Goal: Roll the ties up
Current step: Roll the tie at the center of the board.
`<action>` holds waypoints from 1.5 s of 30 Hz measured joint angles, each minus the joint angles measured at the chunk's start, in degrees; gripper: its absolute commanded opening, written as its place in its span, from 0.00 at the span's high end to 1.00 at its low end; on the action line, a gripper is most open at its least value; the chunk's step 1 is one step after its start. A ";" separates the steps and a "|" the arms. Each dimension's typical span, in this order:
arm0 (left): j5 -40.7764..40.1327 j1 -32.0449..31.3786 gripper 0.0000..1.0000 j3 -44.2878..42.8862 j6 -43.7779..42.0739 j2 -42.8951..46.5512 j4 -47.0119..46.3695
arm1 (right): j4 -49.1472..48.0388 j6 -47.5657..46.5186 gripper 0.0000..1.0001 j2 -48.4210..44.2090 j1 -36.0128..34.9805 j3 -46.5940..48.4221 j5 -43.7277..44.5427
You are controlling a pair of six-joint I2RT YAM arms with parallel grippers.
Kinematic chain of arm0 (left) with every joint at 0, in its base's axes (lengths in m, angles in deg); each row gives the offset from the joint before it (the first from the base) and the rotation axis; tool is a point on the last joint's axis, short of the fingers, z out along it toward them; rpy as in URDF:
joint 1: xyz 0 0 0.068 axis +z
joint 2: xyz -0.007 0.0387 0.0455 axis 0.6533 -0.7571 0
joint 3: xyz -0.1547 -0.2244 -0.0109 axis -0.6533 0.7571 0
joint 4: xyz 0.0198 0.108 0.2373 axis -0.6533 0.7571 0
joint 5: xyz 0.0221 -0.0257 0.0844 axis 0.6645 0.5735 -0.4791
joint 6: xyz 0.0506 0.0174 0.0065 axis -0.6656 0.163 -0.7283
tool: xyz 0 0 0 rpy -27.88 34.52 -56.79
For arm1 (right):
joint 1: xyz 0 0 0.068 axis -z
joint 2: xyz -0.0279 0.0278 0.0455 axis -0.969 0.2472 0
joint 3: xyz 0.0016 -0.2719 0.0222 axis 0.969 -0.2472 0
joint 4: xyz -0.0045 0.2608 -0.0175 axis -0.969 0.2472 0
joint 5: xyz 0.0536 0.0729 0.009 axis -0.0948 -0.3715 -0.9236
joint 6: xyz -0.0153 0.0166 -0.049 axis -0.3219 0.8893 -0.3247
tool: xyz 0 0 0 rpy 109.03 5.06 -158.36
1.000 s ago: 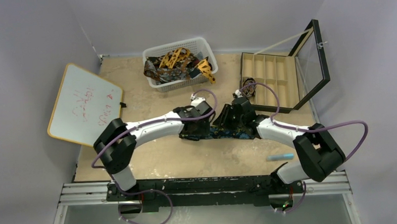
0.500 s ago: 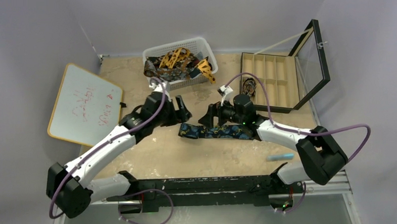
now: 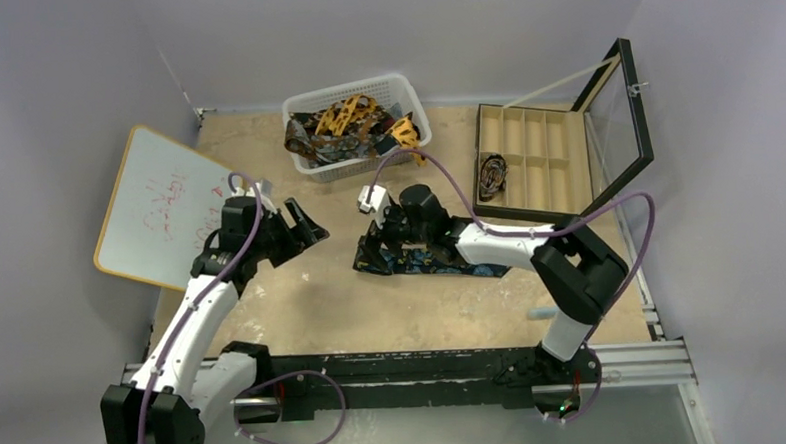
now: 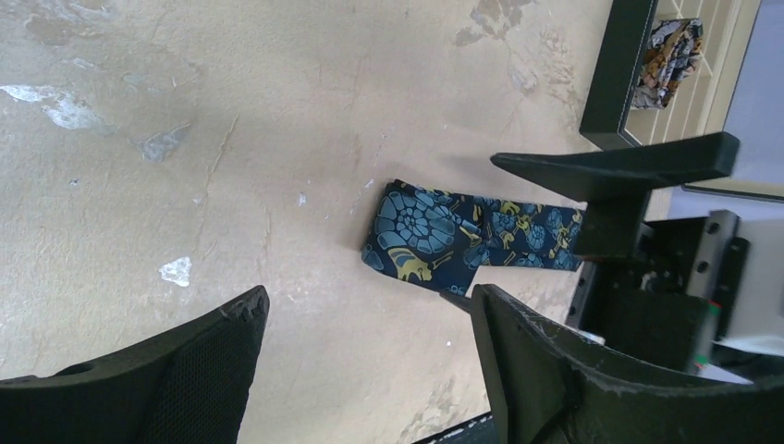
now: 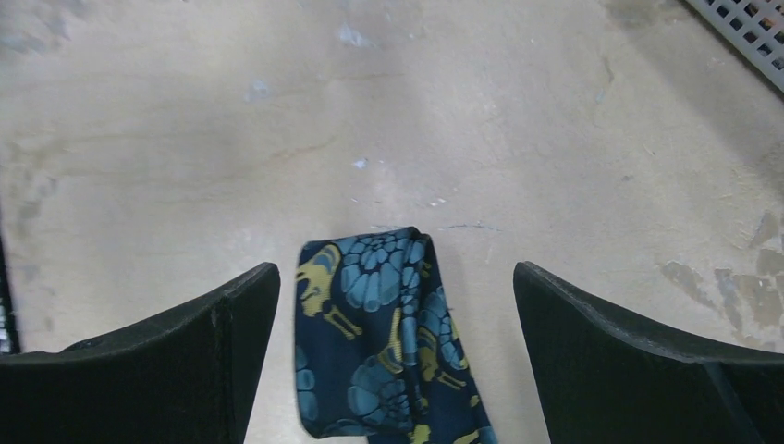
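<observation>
A dark navy tie (image 3: 441,265) with blue-gold print lies flat along the middle of the table. My right gripper (image 3: 372,251) hovers over its folded left end, open wide. In the right wrist view that tie end (image 5: 374,324) sits between the spread fingers of the right gripper (image 5: 396,277), touching neither. My left gripper (image 3: 311,224) is open and holds nothing, well left of the tie. The left wrist view has the tie (image 4: 434,240) beyond the left gripper (image 4: 370,301). More ties (image 3: 350,129), orange-yellow and dark, fill the white basket (image 3: 400,85).
A black compartment box (image 3: 536,161) with its lid up stands at the back right, with one rolled tie (image 3: 490,175) inside. A whiteboard (image 3: 163,207) leans at the left. A small light-blue object (image 3: 543,313) lies near the right arm's base.
My left arm swung back to the left, away from the tie. My right gripper opened wide and slid left along the tie to its left end.
</observation>
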 measured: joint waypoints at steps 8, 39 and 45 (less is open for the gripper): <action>5.07 3.21 0.22 0.70 -1.79 -0.52 -0.17 | 7.65 -7.23 0.01 5.99 -1.31 5.62 1.33; 10.08 4.72 0.25 2.45 -4.31 -2.56 -1.38 | 15.69 -11.76 0.64 13.09 -5.35 9.64 2.47; 10.67 4.72 0.26 2.47 -4.39 -3.10 -1.70 | 16.09 -11.69 0.36 13.05 -6.99 9.64 1.99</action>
